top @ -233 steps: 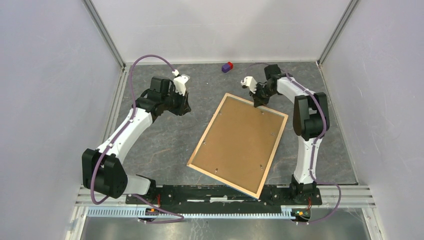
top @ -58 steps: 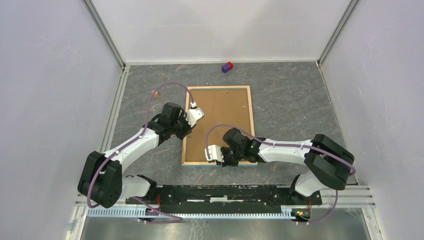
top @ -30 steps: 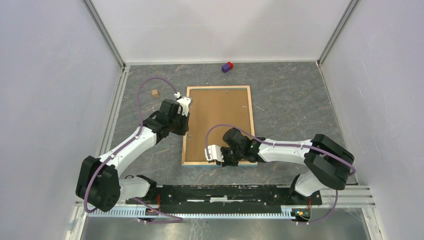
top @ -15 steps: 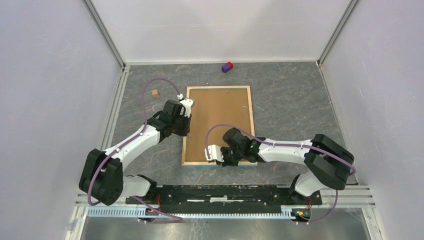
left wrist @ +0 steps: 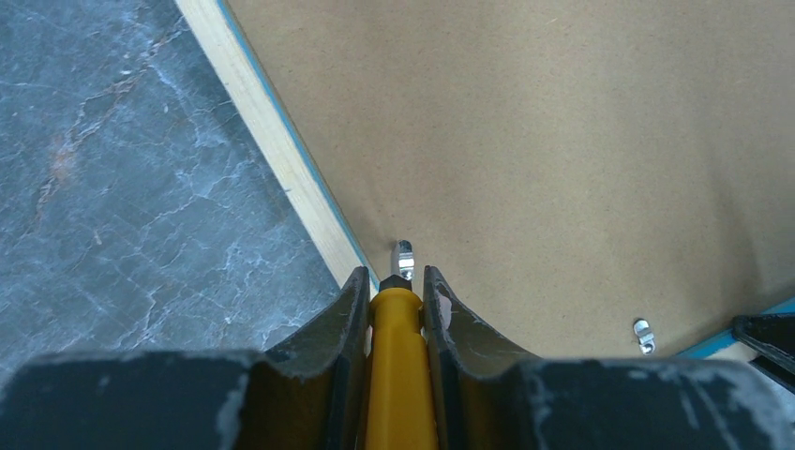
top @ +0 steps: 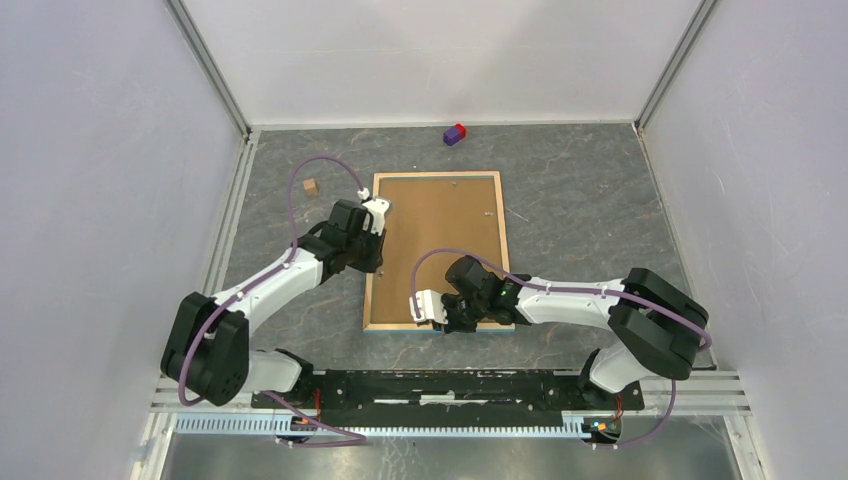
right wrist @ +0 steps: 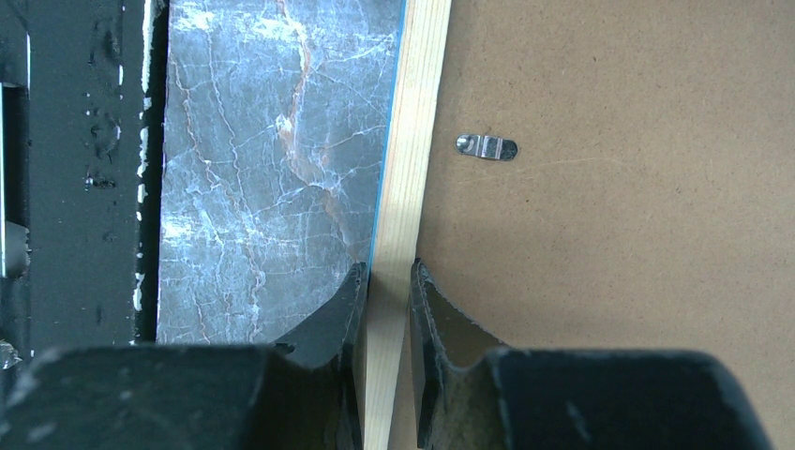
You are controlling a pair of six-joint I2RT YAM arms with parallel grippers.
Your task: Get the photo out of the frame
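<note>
Left wrist: left hand (left wrist: 395,281) grips yellow tool (left wrist: 401,375); right hand (right wrist: 385,277) clamps frame (right wrist: 412,141).

Grey marbled table (top: 600,200) — frame (top: 440,230) face-down, purple-red block (top: 455,133), wooden cube (top: 311,186)

Left claw (left wrist: 394,283) clamps yellow tool (left wrist: 400,375), tip at metal tab (left wrist: 403,251) on frame (left wrist: 562,141).

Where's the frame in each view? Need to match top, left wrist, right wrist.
Top external: the frame lies back-up at the centre of the picture.
Left wrist: its brown back fills the upper right; the left gripper holds a yellow tool at a metal tab.
Right wrist: its brown back fills the right half; the right gripper jaws clamp its edge.
Shared landmark: the light wood rim.
</note>
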